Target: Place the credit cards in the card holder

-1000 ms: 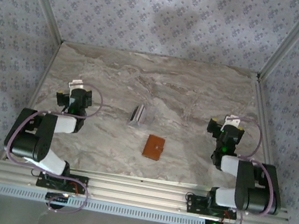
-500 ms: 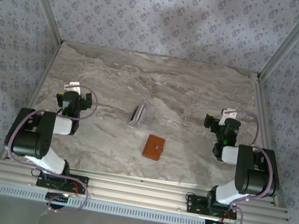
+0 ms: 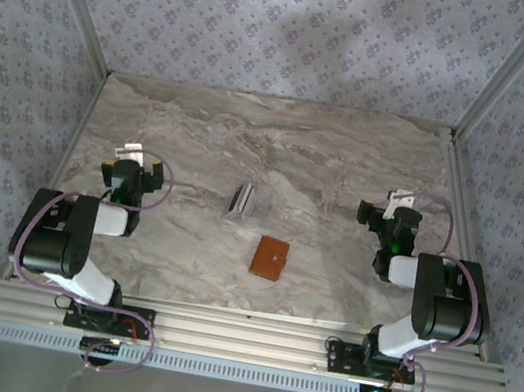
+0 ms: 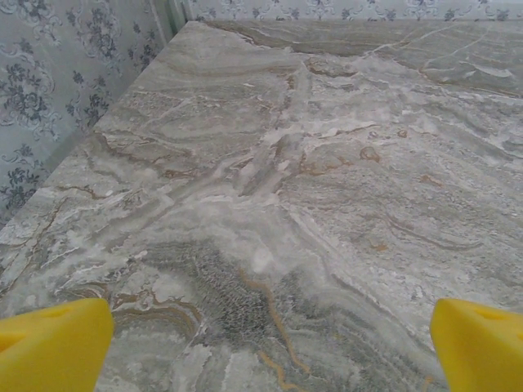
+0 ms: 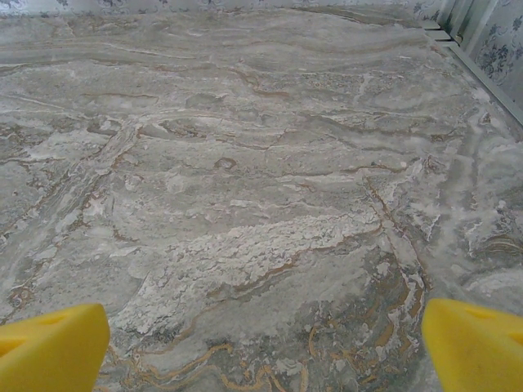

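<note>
A small stack of pale grey credit cards [image 3: 243, 199] lies near the middle of the marble table. The brown card holder [image 3: 269, 257] lies shut just in front of it, slightly to the right. My left gripper [image 3: 129, 154] hovers at the left side of the table, well away from both. Its yellow fingertips [image 4: 53, 343] stand wide apart over bare marble. My right gripper [image 3: 400, 200] is at the right side, also far from the cards. Its yellow fingertips [image 5: 478, 347] are spread wide with nothing between them.
The marble table [image 3: 349, 161] is walled by patterned panels [image 3: 272, 25] at the back and both sides, with aluminium posts at the corners. The table's left edge [image 4: 122, 90] shows in the left wrist view, the right edge [image 5: 490, 82] in the right wrist view.
Over the last second both arms shifted only slightly, the wrists turning a little. In the last half second nothing moved. Cards and card holder stayed put.
</note>
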